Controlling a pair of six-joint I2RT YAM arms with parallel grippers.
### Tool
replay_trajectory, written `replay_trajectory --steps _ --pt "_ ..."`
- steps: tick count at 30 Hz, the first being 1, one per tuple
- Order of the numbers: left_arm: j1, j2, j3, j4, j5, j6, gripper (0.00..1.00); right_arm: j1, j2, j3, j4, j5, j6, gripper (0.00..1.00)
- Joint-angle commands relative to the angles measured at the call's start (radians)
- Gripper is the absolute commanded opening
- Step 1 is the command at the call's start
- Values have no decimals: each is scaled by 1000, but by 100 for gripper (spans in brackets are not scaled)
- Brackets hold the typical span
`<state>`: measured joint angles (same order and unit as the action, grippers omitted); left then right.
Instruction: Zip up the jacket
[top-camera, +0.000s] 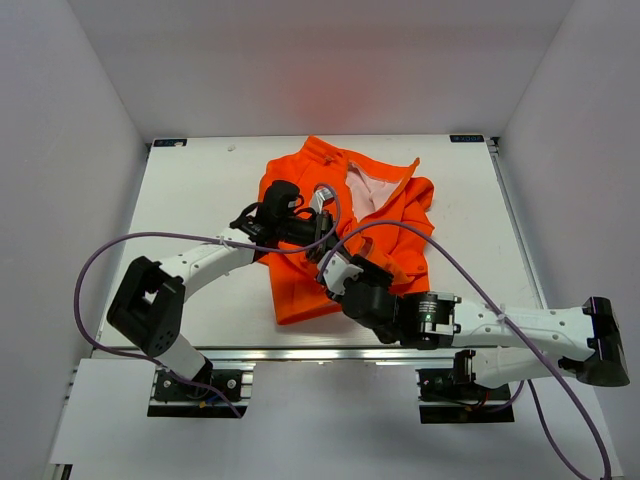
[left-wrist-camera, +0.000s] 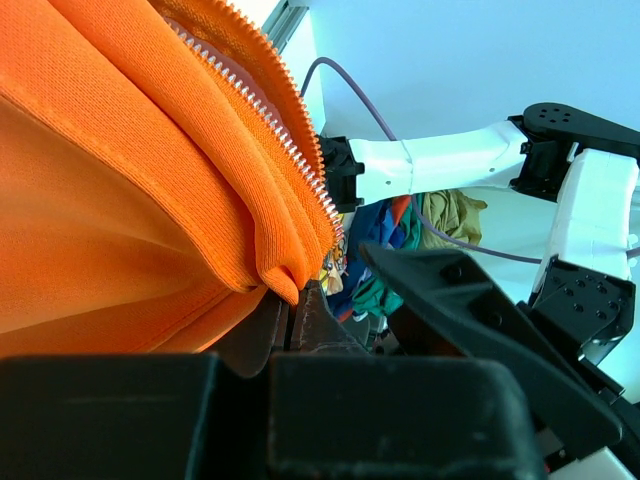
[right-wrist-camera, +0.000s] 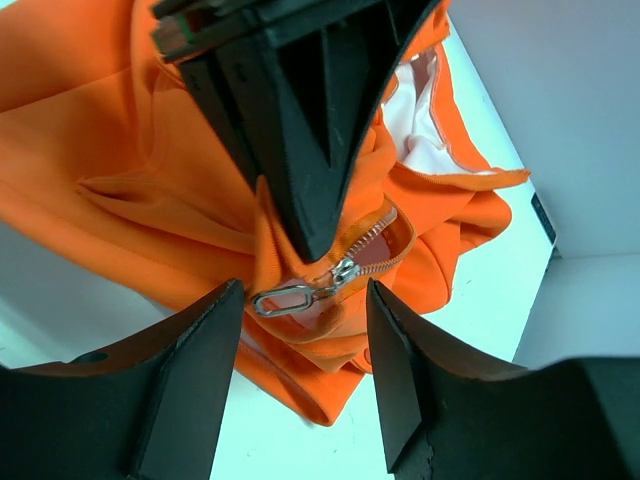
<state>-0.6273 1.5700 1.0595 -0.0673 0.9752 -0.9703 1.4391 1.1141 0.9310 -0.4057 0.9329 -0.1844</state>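
Observation:
The orange jacket (top-camera: 390, 225) lies crumpled on the white table, its pale lining showing near the collar. My left gripper (top-camera: 318, 238) is shut on a fold of the jacket's front edge (left-wrist-camera: 270, 270), right beside the zipper teeth (left-wrist-camera: 290, 140). In the right wrist view the left gripper's black fingers (right-wrist-camera: 300, 130) pinch the fabric just above the zipper slider (right-wrist-camera: 345, 270). My right gripper (right-wrist-camera: 305, 300) is open. Its fingertips stand on either side of the silver pull tab (right-wrist-camera: 283, 298) without touching it. It sits at the jacket's lower hem (top-camera: 340, 272).
The white table (top-camera: 190, 200) is enclosed by white walls on three sides. The right arm's white link (left-wrist-camera: 440, 160) crosses the left wrist view. A heap of coloured cloth (left-wrist-camera: 400, 225) shows behind it. The jacket's hem lies near the table's front edge (top-camera: 300, 350).

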Motion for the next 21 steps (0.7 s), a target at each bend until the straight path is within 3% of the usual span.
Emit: replay_trajectory --steps 1,6,10,12,13,14,16,21 --pt "0 -62 -9 31 36 -5 0 -25 4 -17 27 -14 36 57" --pt "0 -57 -7 35 39 -5 0 -51 15 -18 -2 -29 72 55" --pt "0 -57 -10 32 36 -2 0 -63 -2 -18 2 -68 85 47" --pt "0 -56 -13 34 36 -2 0 -66 -11 -21 7 -86 89 34" --pt "0 -54 -16 35 36 -2 0 -66 -17 -21 13 -91 91 22" --pt "0 -53 -18 35 36 -4 0 -66 -20 -21 13 -94 91 20" --pt "0 -53 -24 40 34 -2 0 -68 -25 -21 16 -103 95 3" --pt "1 -61 -18 -9 -1 36 0 -78 -36 -21 19 -135 105 0"
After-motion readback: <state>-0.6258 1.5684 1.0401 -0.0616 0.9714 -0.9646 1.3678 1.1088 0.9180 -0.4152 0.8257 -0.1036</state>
